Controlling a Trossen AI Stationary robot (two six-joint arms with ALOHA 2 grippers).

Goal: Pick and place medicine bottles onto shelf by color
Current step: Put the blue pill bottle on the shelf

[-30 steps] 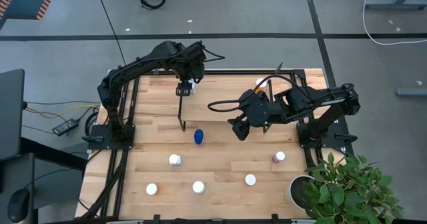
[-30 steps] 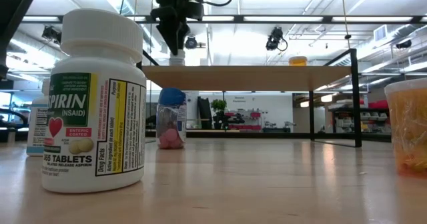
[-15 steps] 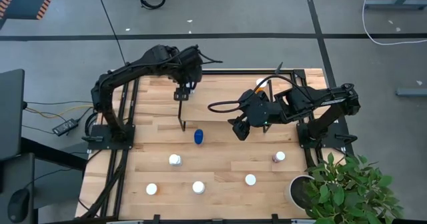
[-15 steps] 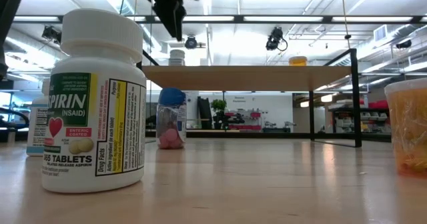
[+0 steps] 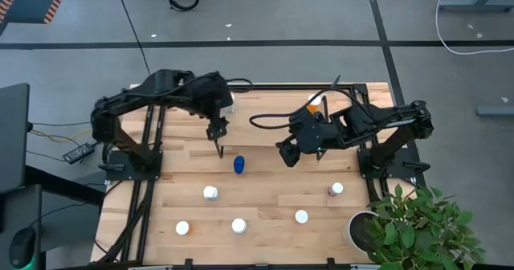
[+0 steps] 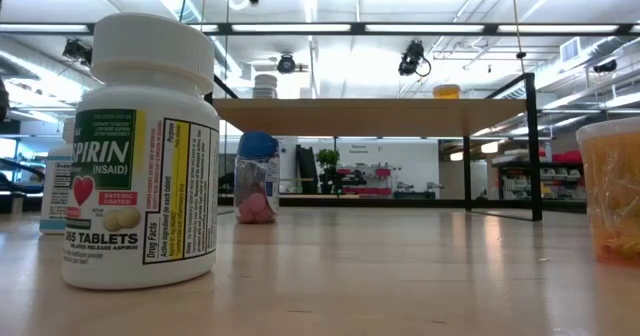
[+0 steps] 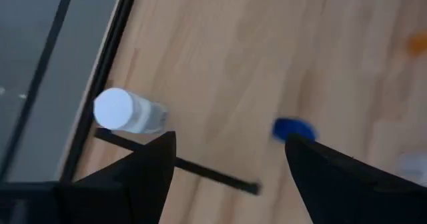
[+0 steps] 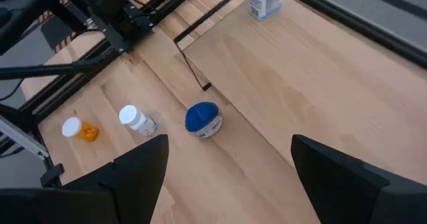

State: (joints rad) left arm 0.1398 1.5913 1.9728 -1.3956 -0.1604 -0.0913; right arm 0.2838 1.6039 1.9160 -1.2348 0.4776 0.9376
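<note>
The shelf (image 5: 289, 117) stands at the table's far middle. A white bottle (image 7: 123, 111) stands at its left far corner (image 6: 265, 84), and an orange one (image 5: 315, 103) stands farther right (image 6: 447, 91). My left gripper (image 5: 217, 129) hovers open and empty above the shelf's left near corner. My right gripper (image 5: 287, 153) hangs open and empty over the shelf's near edge. A blue bottle (image 5: 239, 165) stands on the table in front of the shelf (image 8: 202, 119). Several white-capped bottles (image 5: 210, 193) and a pinkish one (image 5: 336, 190) stand nearer.
The shelf's thin black legs (image 5: 218, 145) stand near the blue bottle. A potted plant (image 5: 418, 222) sits at the table's right near corner. A large aspirin bottle (image 6: 140, 151) fills the low view's left, and an orange bottle (image 6: 610, 191) shows at its right edge.
My left gripper has let go of the white bottle, risen above it, and drawn back toward the table's near edge and slightly left. The white bottle stays upright on the shelf.
</note>
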